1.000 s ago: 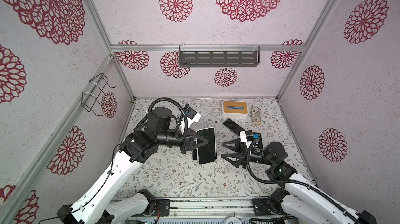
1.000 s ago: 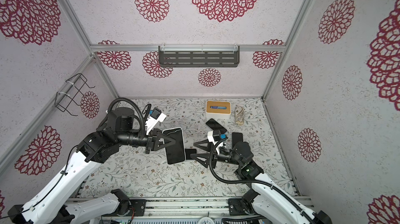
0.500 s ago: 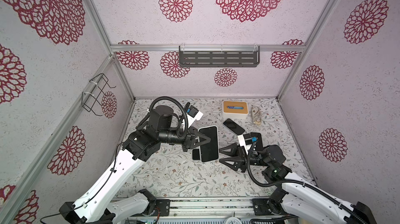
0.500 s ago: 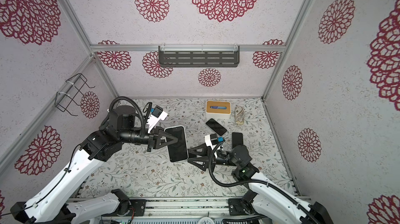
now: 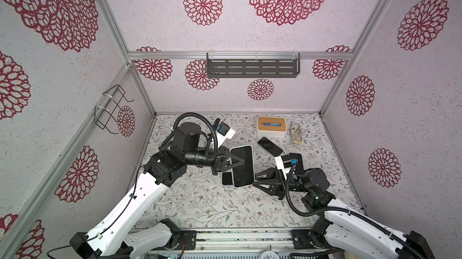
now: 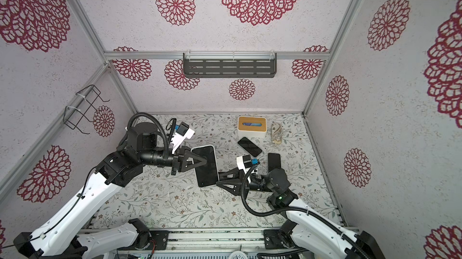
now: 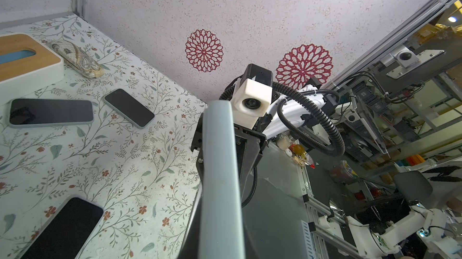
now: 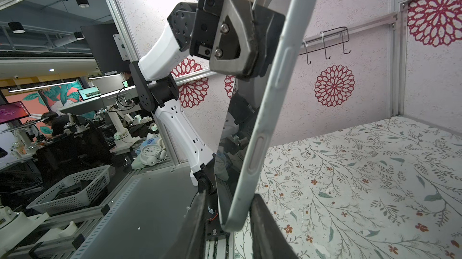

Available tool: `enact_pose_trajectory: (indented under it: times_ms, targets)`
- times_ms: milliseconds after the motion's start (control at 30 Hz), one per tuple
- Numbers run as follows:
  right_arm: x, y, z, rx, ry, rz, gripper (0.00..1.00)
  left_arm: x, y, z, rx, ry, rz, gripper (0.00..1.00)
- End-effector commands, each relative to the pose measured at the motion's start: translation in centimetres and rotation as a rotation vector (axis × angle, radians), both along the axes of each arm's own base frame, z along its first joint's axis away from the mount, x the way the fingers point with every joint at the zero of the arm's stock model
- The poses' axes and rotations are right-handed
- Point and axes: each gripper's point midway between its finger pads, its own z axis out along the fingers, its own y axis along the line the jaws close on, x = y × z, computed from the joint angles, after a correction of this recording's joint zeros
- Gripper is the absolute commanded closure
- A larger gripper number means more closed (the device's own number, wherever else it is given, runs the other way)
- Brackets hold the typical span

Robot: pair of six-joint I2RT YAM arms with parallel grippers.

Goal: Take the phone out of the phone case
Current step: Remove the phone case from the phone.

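Top views: left gripper (image 5: 237, 162) is clenched on the phone (image 5: 245, 175). The phone sits in its pale phone case (image 5: 252, 162), screen toward the overhead camera, held clear of the table (image 5: 200, 207). Right gripper (image 5: 257, 180) is at the phone's near end with a jaw on either side. Both top views agree.

Left wrist: the case's edge (image 7: 220, 170) fills the foreground, with the right arm's wrist camera (image 7: 252, 97) just behind it. Spare phones (image 7: 51, 114) lie flat on the table. The left fingers aren't visible here.

Right wrist: best look. The left gripper (image 8: 250, 45) pinches the case's long side by the buttons. The right fingers (image 8: 265, 225) bracket the bottom corner with a sliver of gap on the screen side, closing but not yet biting.

My read: this is the second-grip step and the phone is fully seated. Next the right gripper needs purchase on the case lip alone at that corner, then a peel away while the left holds. Squeezing glass and case together would only clamp them tighter.
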Motion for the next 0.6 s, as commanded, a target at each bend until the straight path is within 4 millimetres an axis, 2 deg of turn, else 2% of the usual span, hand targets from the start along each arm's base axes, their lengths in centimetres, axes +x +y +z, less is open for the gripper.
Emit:
enact_pose_trajectory:
  times_ms: [0,167,433,567]
  targets:
    - [-0.9,-0.4,1.2,0.041,-0.049,0.023,0.69,-0.2,0.0,1.8,-0.06,-0.063,-0.018,1.0]
    - [-1.0,-0.5,1.1,0.05,-0.055,0.021,0.72,-0.2,-0.1,1.8,-0.069,-0.061,-0.025,1.0]
    - [-1.7,-0.8,1.2,0.07,-0.1,0.046,0.95,0.1,-0.4,1.8,-0.086,-0.058,-0.03,1.0]
    - [-2.2,-1.0,1.7,0.098,-0.147,0.06,0.99,0.6,-1.0,1.7,-0.108,-0.04,-0.043,1.0]
